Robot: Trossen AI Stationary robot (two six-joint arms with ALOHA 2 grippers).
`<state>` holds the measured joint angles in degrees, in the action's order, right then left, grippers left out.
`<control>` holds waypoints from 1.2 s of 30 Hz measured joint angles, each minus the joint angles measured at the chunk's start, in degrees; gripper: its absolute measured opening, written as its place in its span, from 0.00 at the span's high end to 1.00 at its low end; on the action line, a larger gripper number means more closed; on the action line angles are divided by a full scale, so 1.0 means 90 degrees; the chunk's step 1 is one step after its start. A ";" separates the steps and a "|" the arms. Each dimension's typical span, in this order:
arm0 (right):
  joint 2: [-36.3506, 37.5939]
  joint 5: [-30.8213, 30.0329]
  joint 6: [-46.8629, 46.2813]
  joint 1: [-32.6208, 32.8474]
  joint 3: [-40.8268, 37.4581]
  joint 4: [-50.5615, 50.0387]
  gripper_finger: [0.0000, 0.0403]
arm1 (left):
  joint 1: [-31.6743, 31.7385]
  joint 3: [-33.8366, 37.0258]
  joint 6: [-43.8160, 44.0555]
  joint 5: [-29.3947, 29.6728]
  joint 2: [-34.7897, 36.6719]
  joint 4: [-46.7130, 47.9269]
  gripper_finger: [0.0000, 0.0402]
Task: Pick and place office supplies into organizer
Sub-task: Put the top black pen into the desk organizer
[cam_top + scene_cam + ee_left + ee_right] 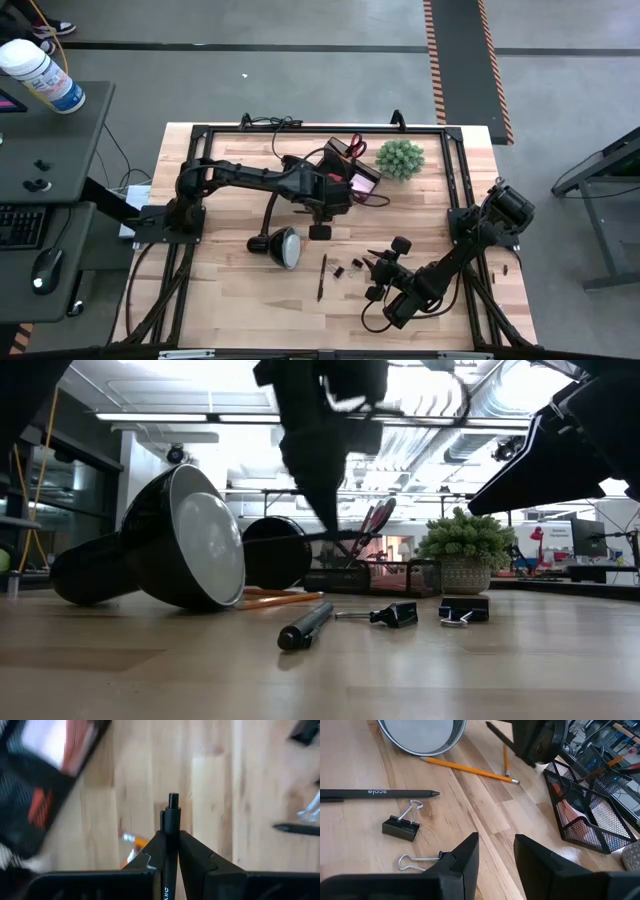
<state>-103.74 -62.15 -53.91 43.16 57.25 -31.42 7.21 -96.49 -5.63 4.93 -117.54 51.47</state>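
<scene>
1. Holding a black pen (172, 822) clenched between its fingers, the left gripper (322, 212) hovers at centre frame in the overhead view, just below the organizer (352, 172).
2. To do this well, it should probably tip the pen upright over the taller cup before letting go.
3. The organizer is a dark mesh box, upper centre, with scissors (357, 145) and a pink pad (359, 183) inside.
4. The right gripper (378, 268) waits with released fingers at lower right.

Robotics lab or workshop: concrete floor (300, 75) with hazard tape (437, 50), exposed ceiling ducts (500, 400), strip lights (160, 417), side computer desk (45, 150).
</scene>
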 joint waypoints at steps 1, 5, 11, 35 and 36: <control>0.0000 0.0000 -0.0001 0.0000 0.0000 0.0000 0.72 | -0.0030 -0.0069 -0.0116 0.0004 0.0000 -0.0056 0.95; 0.0000 0.0016 0.0001 0.0000 0.0000 -0.0002 0.72 | -0.0067 -0.0334 -0.0578 -0.0005 0.0002 -0.0182 0.98; 0.0000 0.0054 -0.0001 0.0005 0.0000 -0.0002 0.72 | 0.0232 -0.0649 -0.0975 0.0053 0.0015 -0.0167 0.96; 0.0000 -0.0013 -0.0001 0.0002 0.0002 0.0115 0.72 | 0.2433 0.0020 -0.1557 -0.3177 0.0867 -0.4103 0.93; 0.0000 -0.0024 0.0001 0.0002 0.0002 0.0119 0.72 | 0.2481 0.0194 -0.1610 -0.3202 0.0867 -0.4449 0.93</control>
<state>-103.74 -62.36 -53.89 43.18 57.28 -30.35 29.54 -94.74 -20.12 -23.89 -109.73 11.43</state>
